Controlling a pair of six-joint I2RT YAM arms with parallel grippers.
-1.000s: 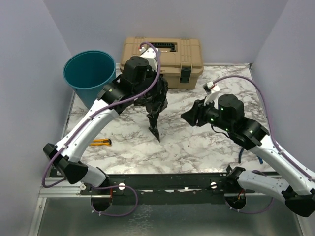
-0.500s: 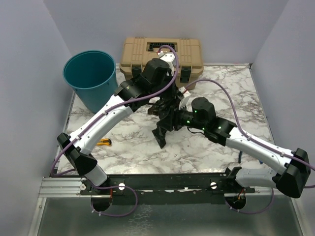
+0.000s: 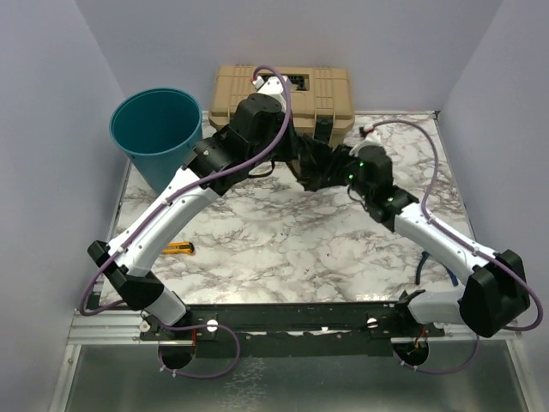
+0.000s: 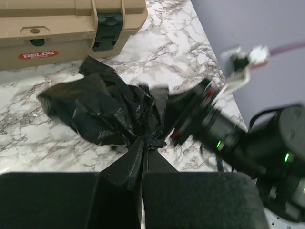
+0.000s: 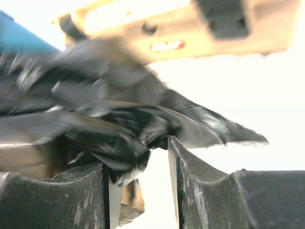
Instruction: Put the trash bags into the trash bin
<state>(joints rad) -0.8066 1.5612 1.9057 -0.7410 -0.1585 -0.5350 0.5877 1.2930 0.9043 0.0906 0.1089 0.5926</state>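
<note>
the trash bag point(image 4: 109, 112) is a crumpled black bundle held above the marble table point(image 3: 300, 249), at upper centre of the top view, just in front of the tan toolbox point(image 3: 283, 90). the left gripper point(image 4: 143, 152) is fully closed and pinches a twisted neck of the bag between its fingertips; the rest of the film spreads out beyond them, toward the toolbox. the right gripper point(image 5: 137, 162) meets the bag from the opposite side. its jaws stand about half open with a fold of the bag hanging between them and a light gap beside the right-hand finger; the right wrist view is blurred, so contact with the left-hand finger seems likely but is not certain. the teal trash bin point(image 3: 159, 129) stands upright at upper left, well apart from the bag. a small yellow tool point(image 3: 178, 249) lies on the table at lower left.
</note>
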